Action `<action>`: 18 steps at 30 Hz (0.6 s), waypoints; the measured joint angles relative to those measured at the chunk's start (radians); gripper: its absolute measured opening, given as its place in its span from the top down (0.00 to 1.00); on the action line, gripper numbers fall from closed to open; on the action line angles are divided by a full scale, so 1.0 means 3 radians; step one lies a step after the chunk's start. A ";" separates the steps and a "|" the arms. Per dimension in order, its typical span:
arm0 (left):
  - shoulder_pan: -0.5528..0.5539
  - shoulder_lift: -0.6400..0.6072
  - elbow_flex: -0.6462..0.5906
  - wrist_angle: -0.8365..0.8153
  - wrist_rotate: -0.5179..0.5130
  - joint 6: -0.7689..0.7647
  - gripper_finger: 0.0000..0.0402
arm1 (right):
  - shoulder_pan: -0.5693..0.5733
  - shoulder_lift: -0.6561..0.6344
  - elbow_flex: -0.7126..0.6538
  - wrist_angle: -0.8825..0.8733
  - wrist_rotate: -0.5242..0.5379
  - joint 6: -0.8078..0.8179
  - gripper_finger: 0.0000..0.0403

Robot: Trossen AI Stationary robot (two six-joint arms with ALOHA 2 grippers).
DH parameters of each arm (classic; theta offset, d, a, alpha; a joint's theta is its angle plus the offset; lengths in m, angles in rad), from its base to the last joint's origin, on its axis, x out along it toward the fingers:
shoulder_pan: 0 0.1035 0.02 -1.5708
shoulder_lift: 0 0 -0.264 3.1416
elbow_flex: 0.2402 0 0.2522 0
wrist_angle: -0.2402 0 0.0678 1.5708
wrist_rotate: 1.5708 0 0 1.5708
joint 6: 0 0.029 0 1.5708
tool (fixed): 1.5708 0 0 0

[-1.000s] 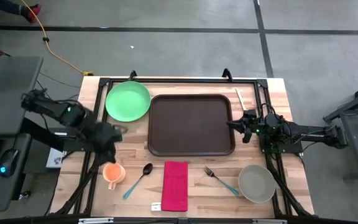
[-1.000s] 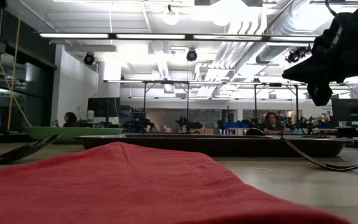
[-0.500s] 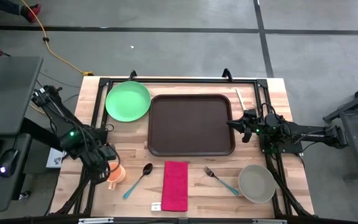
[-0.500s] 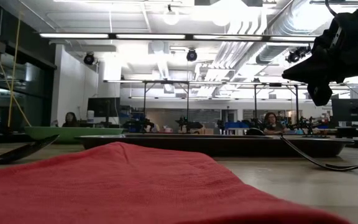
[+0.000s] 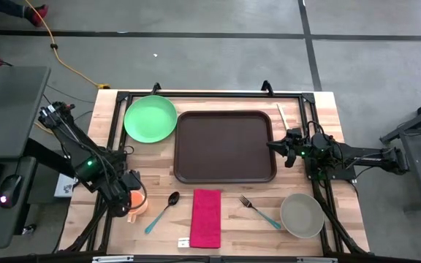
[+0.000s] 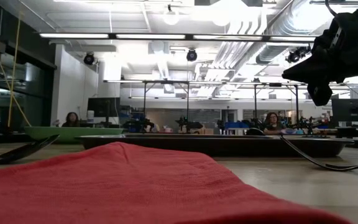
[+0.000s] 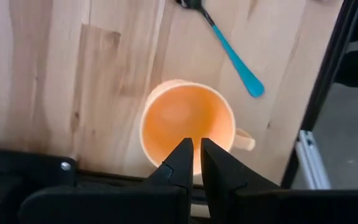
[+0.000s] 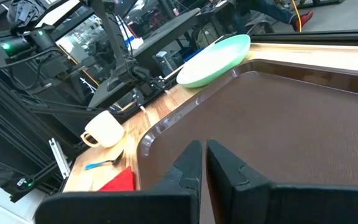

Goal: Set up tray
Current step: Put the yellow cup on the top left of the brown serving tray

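Observation:
The dark brown tray point(image 5: 225, 146) lies mid-table with nothing on it. To its left is a green plate point(image 5: 150, 119). Along the near edge lie an orange cup point(image 5: 137, 204), a teal-handled spoon point(image 5: 163, 210), a red napkin point(image 5: 205, 217), a fork point(image 5: 260, 212) and a grey bowl point(image 5: 302, 215). My left gripper point(image 7: 196, 146) points down over the cup point(image 7: 185, 118), slightly open, its tips over the cup's mouth by the rim. My right gripper point(image 5: 271, 145) is shut and level at the tray's right rim point(image 8: 291, 124). My left gripper stands with its slightly open fingertips point(image 7: 182, 152) over the cup's rim point(image 7: 160, 158), pointing down from above. The fingers hide that stretch of rim, so I cannot tell whether they touch it. The cup stands upright on the table.
A black metal frame point(image 5: 115, 98) runs round the tabletop, close to the cup and the left arm. The spoon's handle point(image 7: 229, 53) lies just right of the cup. Bare wood shows between the plate and the cup. People sit far behind the table in the low view.
My left gripper has moved toward the table's near edge and down, from the bare wood between plate and cup to above the cup, and has tipped to point more steeply downward. The cup has stayed where it was.

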 joint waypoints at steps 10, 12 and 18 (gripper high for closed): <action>0.0001 0.0013 0.0000 -0.0129 -0.0238 0.0082 0.84 | 0.0000 0.0000 0.0001 0.0000 -0.0001 -0.0001 1.00; 0.0000 0.0030 0.0000 -0.0126 -0.0266 0.0098 0.84 | 0.0001 0.0000 0.0001 0.0000 -0.0001 -0.0001 1.00; 0.0000 0.0188 -0.0001 -0.0138 -0.0275 0.0119 0.84 | 0.0001 0.0000 0.0001 0.0000 -0.0003 -0.0079 1.00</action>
